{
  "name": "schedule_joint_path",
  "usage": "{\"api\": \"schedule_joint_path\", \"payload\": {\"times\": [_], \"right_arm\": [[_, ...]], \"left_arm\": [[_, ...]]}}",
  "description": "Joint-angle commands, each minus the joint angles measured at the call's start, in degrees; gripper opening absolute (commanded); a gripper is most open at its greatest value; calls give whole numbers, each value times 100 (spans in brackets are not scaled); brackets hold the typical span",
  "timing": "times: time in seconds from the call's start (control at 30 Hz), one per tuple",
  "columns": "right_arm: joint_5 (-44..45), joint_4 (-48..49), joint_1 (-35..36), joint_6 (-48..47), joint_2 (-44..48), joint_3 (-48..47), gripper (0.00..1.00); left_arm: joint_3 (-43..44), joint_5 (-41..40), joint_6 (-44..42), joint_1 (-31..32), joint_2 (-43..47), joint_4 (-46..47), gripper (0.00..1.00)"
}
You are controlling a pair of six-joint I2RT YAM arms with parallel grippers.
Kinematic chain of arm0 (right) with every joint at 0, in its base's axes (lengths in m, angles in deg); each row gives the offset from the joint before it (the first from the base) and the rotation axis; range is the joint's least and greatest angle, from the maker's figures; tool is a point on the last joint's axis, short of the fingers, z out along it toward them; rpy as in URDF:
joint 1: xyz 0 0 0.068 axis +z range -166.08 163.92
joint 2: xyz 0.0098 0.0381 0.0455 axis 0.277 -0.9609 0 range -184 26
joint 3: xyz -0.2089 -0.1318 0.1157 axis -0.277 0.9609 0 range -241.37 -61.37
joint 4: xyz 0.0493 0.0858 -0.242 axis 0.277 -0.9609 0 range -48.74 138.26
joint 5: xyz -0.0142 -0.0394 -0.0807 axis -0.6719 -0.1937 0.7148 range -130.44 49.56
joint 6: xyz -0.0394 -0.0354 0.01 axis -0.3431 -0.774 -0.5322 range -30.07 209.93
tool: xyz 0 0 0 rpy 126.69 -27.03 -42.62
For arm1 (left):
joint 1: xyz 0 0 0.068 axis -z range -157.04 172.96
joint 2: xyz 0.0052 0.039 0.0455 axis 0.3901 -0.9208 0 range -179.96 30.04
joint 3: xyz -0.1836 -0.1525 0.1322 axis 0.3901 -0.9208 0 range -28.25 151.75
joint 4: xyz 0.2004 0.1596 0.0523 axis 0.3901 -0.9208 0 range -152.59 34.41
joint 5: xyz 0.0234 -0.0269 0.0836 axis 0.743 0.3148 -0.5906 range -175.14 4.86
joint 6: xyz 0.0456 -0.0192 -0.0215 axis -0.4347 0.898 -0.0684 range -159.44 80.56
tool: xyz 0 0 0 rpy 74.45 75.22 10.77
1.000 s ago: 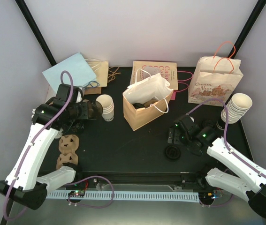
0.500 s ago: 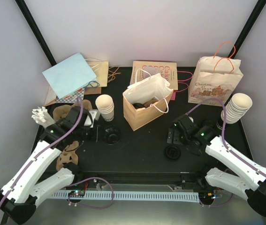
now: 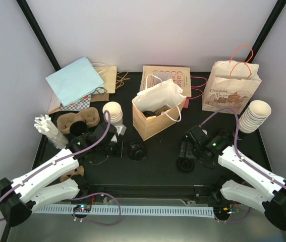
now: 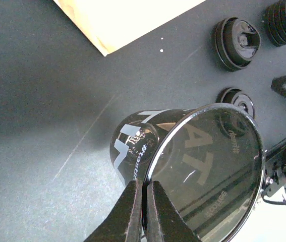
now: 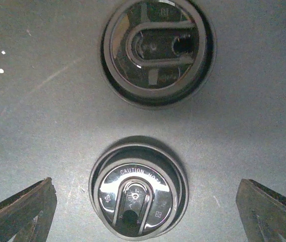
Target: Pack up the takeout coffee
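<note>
Takeout coffee cup [image 4: 193, 166], glossy black and tapered with white lettering, sits just in front of the near-left corner of the open brown paper bag [image 3: 155, 118] with white handles. Can't tell if its base touches the black table [image 3: 158, 166] or hangs just above it. Left gripper [image 4: 144, 187] is clamped tight on the cup's rim, which runs between the two fingers. Right gripper [image 5: 143, 209] is spread wide, gripping nothing, and hovers over a single round black plastic lid [image 5: 132, 199] front-right of the bag. A second black lid [image 5: 155, 50] lies just beyond it, toward the bag.

Step looks like bringing cup and lid together before bagging. The rim pinch is thin, so keep the cup upright, move slowly, and set it down flat in front of the bag, clear of the bag wall. Right fingers should drop straddling the lid evenly and close on its edge without clipping the neighbouring lid.
</note>
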Motion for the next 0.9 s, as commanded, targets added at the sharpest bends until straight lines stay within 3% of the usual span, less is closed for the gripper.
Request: {"api": "schedule_joint_path", "payload": {"times": [0.0, 0.47, 0.87], "right_arm": [[-251, 69, -22, 128, -128, 141, 100], [-203, 125, -20, 297, -125, 338, 100], [-63, 124, -20, 144, -550, 35, 100]], "left_arm": [[67, -324, 267, 233, -282, 694, 2], [83, -452, 268, 583, -1085, 1174, 2], [243, -524, 255, 599, -1413, 885, 5]]}}
